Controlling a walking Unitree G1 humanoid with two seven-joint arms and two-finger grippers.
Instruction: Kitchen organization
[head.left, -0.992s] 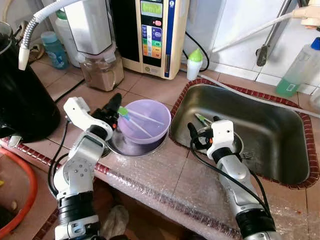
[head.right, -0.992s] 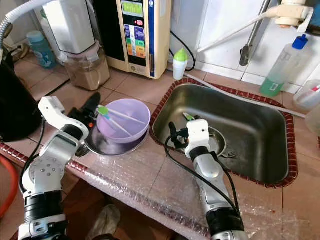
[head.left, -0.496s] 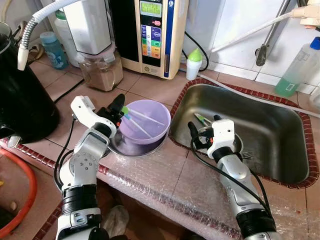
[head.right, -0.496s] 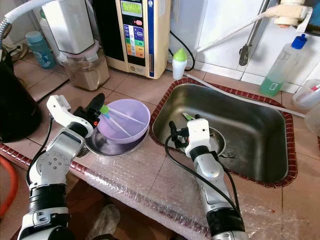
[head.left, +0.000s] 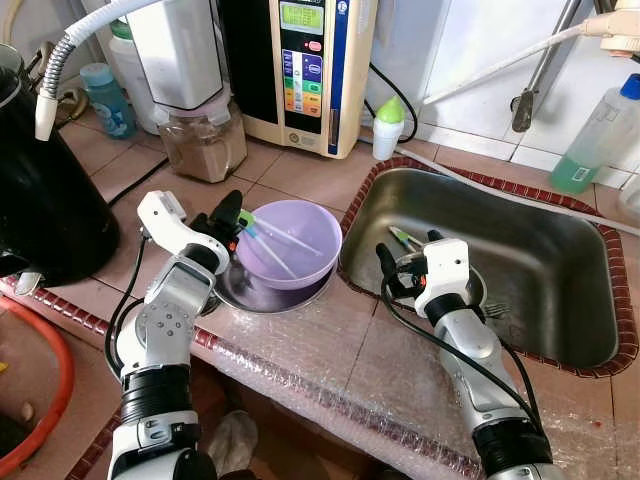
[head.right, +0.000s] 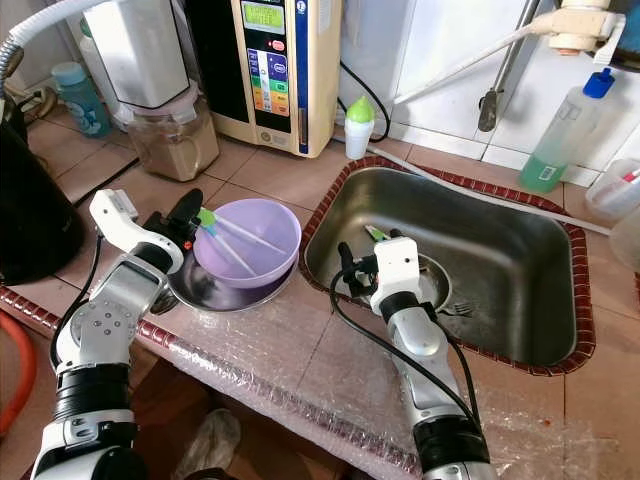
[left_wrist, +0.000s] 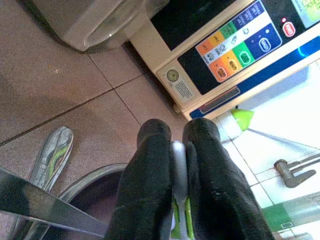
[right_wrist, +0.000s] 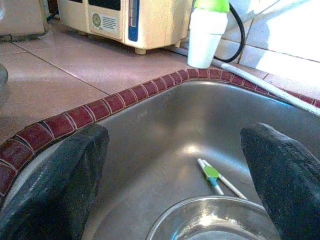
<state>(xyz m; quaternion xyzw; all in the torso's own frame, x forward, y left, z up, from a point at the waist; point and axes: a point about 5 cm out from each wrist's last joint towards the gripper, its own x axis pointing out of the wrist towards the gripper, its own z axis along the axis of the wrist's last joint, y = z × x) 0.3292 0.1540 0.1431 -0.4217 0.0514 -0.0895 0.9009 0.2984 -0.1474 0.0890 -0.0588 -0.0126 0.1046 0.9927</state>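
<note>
Purple plastic bowl (head.left: 288, 243) sits nested in a shallow steel dish (head.left: 250, 293) on the tiled counter (head.left: 300, 170), just right of the left gripper (head.left: 229, 222). Left gripper's two black fingers (left_wrist: 150, 190) are pinched tight on the green-and-white end of a chopstick-like utensil (left_wrist: 179, 200); its shaft runs from the fingertips across the bowl's inside, beside a second white stick (head.left: 290, 233) joined to it. A steel spoon (left_wrist: 54, 150) rests on the tiles close under this gripper.

Right gripper (head.left: 403, 268) hangs low inside the steel sink (head.left: 530, 250), near its left wall, fingers (right_wrist: 75, 180) spread wide and holding nothing. Directly below and ahead of it: a round glass or steel bowl (right_wrist: 215, 220) on the sink floor. Just beyond the fingertips lies another green-and-white utensil (right_wrist: 215, 176), loose on the sink bottom. A fork (head.left: 493, 311) lies beside the right wrist.

Behind the left gripper: a jar of brown powder (head.left: 205, 145) and a cream water machine with coloured buttons (head.left: 305, 70). Beyond the right gripper, on the sink's far rim, a small white bottle with a green cap (head.left: 388, 128). A green liquid bottle (head.left: 590, 140) stands at the far right.
</note>
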